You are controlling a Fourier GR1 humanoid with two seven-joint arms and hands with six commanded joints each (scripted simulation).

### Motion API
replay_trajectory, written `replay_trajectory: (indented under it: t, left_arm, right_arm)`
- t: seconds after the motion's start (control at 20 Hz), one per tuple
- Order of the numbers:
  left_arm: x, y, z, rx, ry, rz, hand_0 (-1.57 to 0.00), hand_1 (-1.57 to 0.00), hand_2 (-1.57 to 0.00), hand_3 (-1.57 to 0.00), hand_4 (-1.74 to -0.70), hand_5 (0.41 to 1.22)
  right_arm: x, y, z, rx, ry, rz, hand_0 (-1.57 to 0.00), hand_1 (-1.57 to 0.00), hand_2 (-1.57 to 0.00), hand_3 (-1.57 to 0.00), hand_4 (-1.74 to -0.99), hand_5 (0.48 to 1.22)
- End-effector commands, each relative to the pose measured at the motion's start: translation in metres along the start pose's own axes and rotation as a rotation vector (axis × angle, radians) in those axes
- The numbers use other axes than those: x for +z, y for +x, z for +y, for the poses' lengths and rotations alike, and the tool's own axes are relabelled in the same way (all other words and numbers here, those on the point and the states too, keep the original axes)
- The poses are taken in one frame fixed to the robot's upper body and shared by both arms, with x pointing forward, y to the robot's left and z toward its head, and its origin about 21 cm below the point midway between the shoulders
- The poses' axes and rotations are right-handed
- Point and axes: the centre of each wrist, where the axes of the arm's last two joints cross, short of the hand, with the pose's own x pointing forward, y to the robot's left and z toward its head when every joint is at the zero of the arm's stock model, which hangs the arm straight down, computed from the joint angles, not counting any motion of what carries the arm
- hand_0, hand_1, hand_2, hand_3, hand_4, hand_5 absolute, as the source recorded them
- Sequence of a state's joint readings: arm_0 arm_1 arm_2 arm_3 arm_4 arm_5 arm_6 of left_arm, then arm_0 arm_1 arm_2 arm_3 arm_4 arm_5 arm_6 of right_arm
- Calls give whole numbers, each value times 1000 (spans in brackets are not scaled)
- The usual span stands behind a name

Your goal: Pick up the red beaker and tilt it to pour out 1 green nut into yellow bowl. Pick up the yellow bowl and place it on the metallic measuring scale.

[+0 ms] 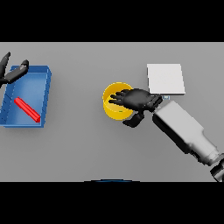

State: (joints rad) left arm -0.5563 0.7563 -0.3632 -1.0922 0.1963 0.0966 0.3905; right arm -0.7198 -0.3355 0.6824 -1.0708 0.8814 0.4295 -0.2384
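Yellow is the bowl [114,109] near the middle of the grey worktop [87,148], and the right robot hand [136,99] lies over its open top, reaching in from the right on a white and grey arm [183,129]. The fingers stretch leftward across the bowl's mouth, fairly straight and spread, while the thumb hangs down just outside the bowl's lower right rim; whether any of them touch the rim cannot be told. A small green speck, which may be the nut [120,112], shows inside the bowl below the fingers.

Just right of the bowl and a little further back sits the flat, pale square scale [165,78], its lower edge partly covered by the wrist. Bowl and scale are near each other but apart.

Far to the left stands a blue tray [43,94] with raised walls, and in it the red beaker [27,109] lies on its side, slanting from upper left to lower right. The left robot hand [12,72] shows at the tray's upper left corner, fingers loosely extended and holding nothing
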Motion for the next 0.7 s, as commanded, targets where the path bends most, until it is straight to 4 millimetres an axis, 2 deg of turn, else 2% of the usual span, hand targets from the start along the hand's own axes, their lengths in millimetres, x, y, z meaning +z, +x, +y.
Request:
replay_trajectory:
  t: [0.0, 0.1, 0.2, 0.25, 0.3, 0.35, 0.4, 0.5, 0.65]
  left_arm:
    - [1, -1, 0, -6, 4, 6, 1, 1, 1, 1, -792, 708]
    - [2, -4, 1, -8, 4, 3, 1, 1, 1, 1, -789, 713]
    - [0, -1, 0, -3, 1, 10, 1, 1, 1, 1, -791, 712]
    - [0, -3, -1, -7, -6, 4, 1, 1, 1, 1, -791, 711]
    - [-1, -1, 2, -10, 4, 4, 1, 1, 1, 1, -789, 710]
    - [-2, -2, -1, -6, 2, 0, 1, 1, 1, 1, -788, 710]
    - [-1, -3, -2, -3, 2, -11, 1, 1, 1, 1, -788, 710]
    - [-4, -2, -2, -9, 0, 2, 1, 1, 1, 1, -787, 707]
    - [-1, -5, 1, -20, -1, -2, 1, 1, 1, 1, -784, 711]
  right_arm:
    - [-3, 3, -2, -2, 4, -3, 1, 1, 1, -12, -1188, 693]
    - [-6, 4, 0, -9, 14, 4, 1, 1, -9, -41, -1209, 732]
    - [-10, 5, 0, -6, 15, 15, -48, -60, -88, -130, -1261, 809]
    - [-9, 5, 3, -6, 17, -8, -193, -183, -189, -215, -1309, 891]
    - [-8, 3, 3, -5, 9, -21, -455, -407, -349, -322, -1363, 957]
    - [-8, 4, 2, 1, 6, -16, -678, -640, -594, -572, -1435, 1010]
    - [-7, 3, 1, -6, 3, -28, -857, -826, -789, -679, -1492, 1052]
    - [-8, 6, 1, -3, 12, -34, -1114, -1094, -1071, -882, -1578, 1113]
    - [-4, 3, -2, -20, 30, -13, -1337, -1327, -1246, -1066, -1658, 1166]
